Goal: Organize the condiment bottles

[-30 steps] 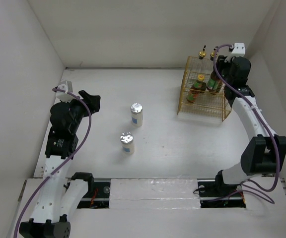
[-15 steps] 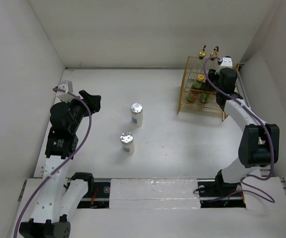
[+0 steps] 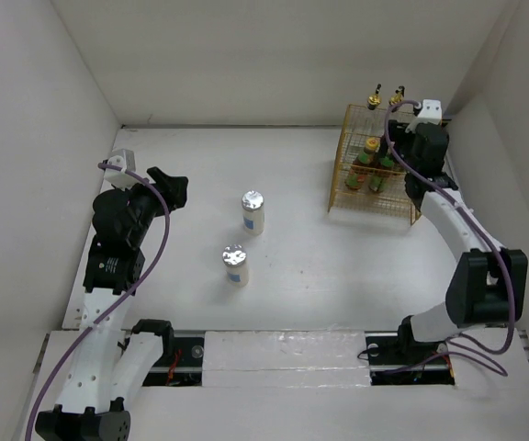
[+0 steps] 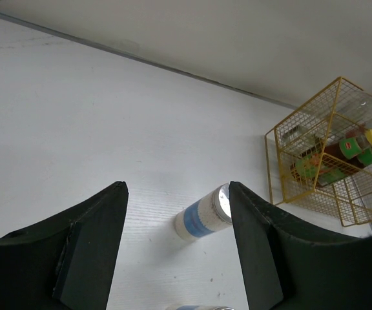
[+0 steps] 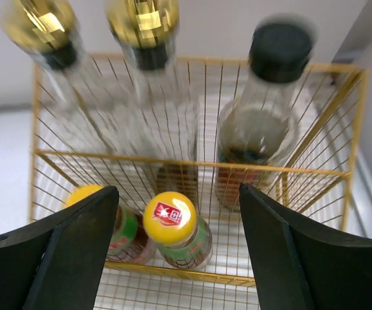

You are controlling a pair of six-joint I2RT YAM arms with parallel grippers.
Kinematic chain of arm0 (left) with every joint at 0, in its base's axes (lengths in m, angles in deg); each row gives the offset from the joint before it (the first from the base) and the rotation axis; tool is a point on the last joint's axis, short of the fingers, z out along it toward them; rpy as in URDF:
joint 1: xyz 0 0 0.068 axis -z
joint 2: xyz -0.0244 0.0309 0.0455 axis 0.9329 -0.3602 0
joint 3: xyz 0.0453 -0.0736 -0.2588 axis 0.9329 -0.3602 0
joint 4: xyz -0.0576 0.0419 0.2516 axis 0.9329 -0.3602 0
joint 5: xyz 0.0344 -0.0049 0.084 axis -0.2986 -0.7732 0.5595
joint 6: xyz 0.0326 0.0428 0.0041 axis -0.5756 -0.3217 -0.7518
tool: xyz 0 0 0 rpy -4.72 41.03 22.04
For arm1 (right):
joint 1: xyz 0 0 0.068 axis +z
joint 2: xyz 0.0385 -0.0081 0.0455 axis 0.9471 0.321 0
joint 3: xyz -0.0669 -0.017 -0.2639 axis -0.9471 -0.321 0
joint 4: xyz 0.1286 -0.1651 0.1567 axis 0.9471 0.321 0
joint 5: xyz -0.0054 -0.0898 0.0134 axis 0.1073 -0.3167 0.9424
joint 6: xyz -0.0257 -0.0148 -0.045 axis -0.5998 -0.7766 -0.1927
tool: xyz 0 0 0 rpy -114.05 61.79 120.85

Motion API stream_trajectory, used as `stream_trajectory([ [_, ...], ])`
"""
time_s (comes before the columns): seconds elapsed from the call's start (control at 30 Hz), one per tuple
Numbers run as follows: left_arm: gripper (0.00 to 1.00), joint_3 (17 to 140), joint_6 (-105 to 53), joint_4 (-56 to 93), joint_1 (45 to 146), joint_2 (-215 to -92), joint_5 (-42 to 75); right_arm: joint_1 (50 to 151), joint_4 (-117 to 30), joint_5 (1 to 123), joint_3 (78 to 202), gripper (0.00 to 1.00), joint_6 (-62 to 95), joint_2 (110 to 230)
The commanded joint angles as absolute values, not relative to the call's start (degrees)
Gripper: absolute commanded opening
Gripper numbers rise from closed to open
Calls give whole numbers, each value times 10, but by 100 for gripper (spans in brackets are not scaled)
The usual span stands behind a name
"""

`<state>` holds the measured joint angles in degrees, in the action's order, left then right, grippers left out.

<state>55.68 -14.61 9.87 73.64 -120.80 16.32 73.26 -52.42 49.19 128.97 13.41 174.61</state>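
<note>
Two silver-lidded white jars stand in the open in the middle of the table. In the left wrist view the farther jar lies ahead between my fingers, and the nearer jar's lid shows at the bottom edge. My left gripper is open and empty, left of the jars. My right gripper is open and empty above the basket. Below it stand two yellow-capped red bottles, two gold-spouted clear bottles and the black-capped clear bottle.
The yellow wire basket stands at the far right by the back wall. White walls close the table on the left, back and right. The arm bases sit on a rail at the near edge.
The right gripper dipped toward the basket and has drawn back up and to the right, leaving a yellow-capped bottle standing inside. The left arm and the jars have not moved.
</note>
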Motion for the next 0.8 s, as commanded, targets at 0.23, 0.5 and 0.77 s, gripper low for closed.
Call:
stream_trajectory([
  [0.23, 56, 556, -154, 127, 735, -1200, 151, 885, -598, 544, 1248, 0, 166, 1596],
  [0.5, 33, 556, -154, 127, 735, -1200, 156, 1105, -552, 612, 1287, 90, 89, 1726],
  [0.77, 41, 556, -154, 127, 735, -1200, 156, 1132, -519, 654, 1342, 99, 83, 1844],
])
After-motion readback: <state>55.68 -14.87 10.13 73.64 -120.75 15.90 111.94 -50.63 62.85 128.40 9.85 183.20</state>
